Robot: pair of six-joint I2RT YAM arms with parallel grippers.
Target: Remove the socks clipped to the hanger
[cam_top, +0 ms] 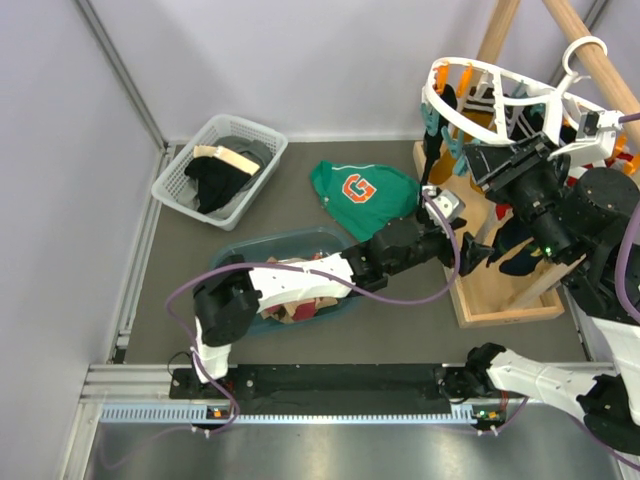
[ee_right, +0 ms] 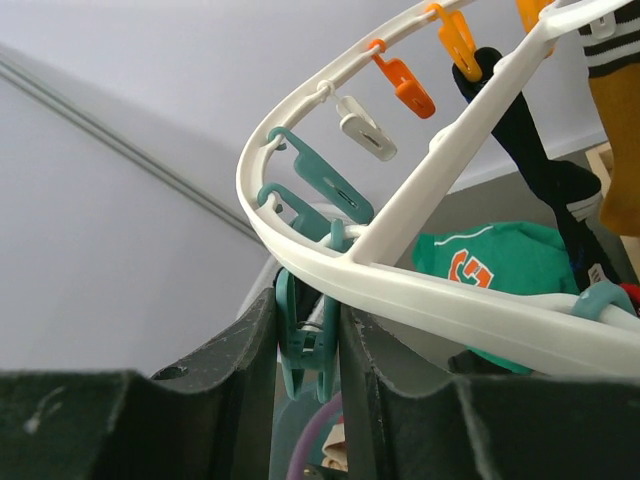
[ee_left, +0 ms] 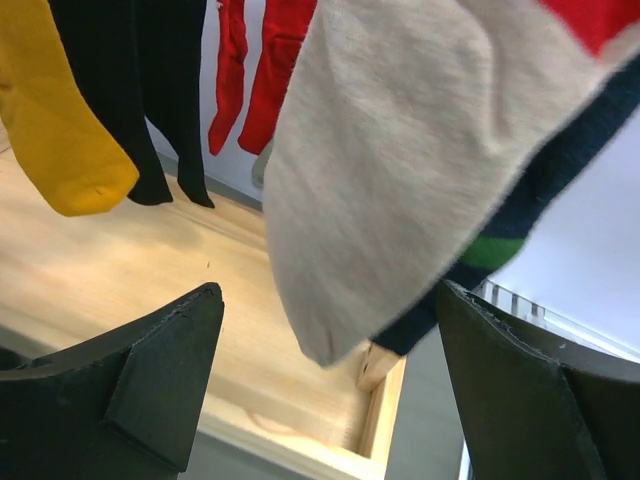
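The white oval hanger [cam_top: 520,100] hangs from the wooden stand at the right, with socks clipped under it. My left gripper [cam_top: 478,250] is open. In the left wrist view [ee_left: 328,290] the toe of a plain beige sock [ee_left: 400,150] hangs between its spread fingers, and I cannot tell whether they touch it. A mustard sock [ee_left: 60,140], black socks [ee_left: 150,90] and red socks [ee_left: 270,70] hang behind. My right gripper [cam_top: 485,160] [ee_right: 308,305] is shut on a teal clip [ee_right: 308,335] under the hanger's rim [ee_right: 420,300].
A blue tub [cam_top: 235,260] holding loose socks sits under my left arm. A white mesh basket [cam_top: 262,132] of dark clothes stands at the back left. A green sweatshirt [cam_top: 360,190] lies on the table. The wooden stand's tray [cam_top: 500,305] and poles [cam_top: 590,50] crowd the right.
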